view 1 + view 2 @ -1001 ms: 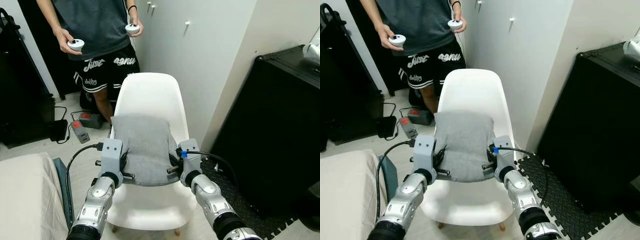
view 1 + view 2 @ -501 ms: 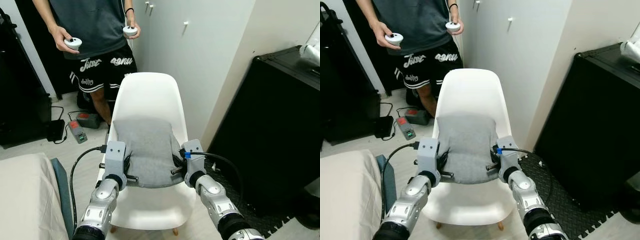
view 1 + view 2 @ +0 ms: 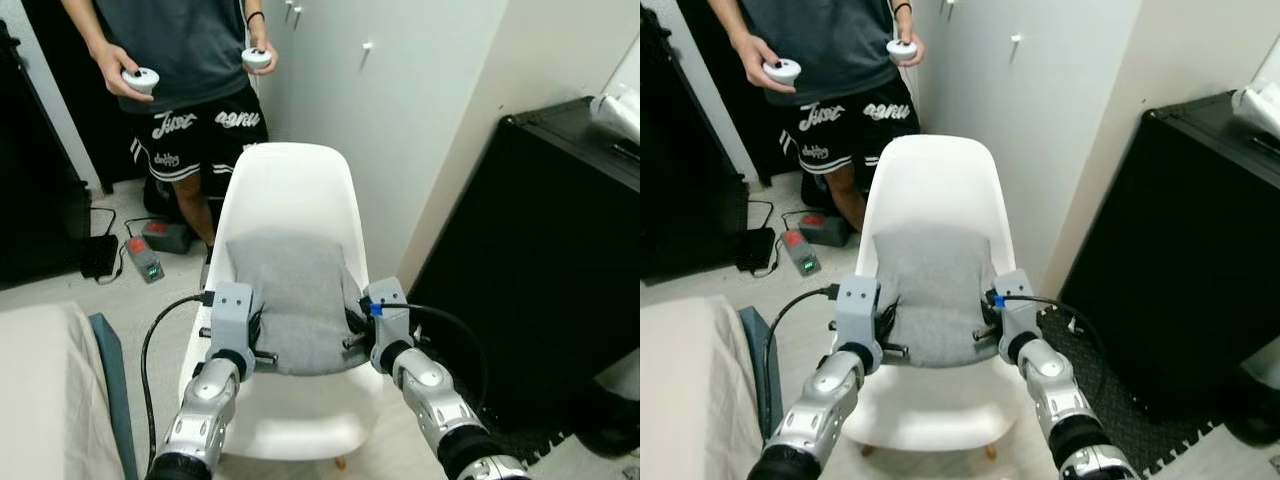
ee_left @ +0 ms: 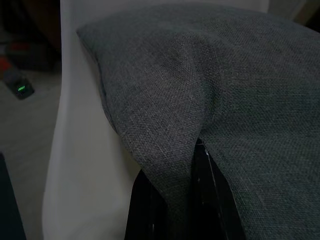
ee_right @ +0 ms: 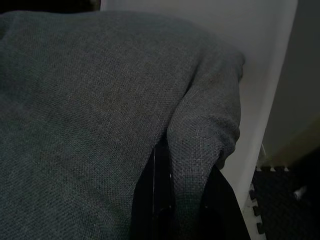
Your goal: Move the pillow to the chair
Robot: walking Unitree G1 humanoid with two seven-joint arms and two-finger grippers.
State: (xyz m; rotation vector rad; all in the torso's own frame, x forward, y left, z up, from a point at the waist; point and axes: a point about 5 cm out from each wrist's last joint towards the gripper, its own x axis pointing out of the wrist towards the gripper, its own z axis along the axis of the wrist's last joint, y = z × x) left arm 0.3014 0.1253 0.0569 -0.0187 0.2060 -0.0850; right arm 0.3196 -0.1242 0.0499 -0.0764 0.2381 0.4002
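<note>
Left eye view, pillow [image 3: 292, 298] over chair [image 3: 290, 190], both hands gripping

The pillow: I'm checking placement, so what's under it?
The white chair is under and behind the gray pillow. Whether it rests on the seat is hidden.

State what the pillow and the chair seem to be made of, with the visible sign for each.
Pillow: grey woven fabric, matte; the left wrist view shows its weave and soft folds. Chair: probably moulded plastic, white, smooth, slightly glossy; a one-piece curved shell.
</note>
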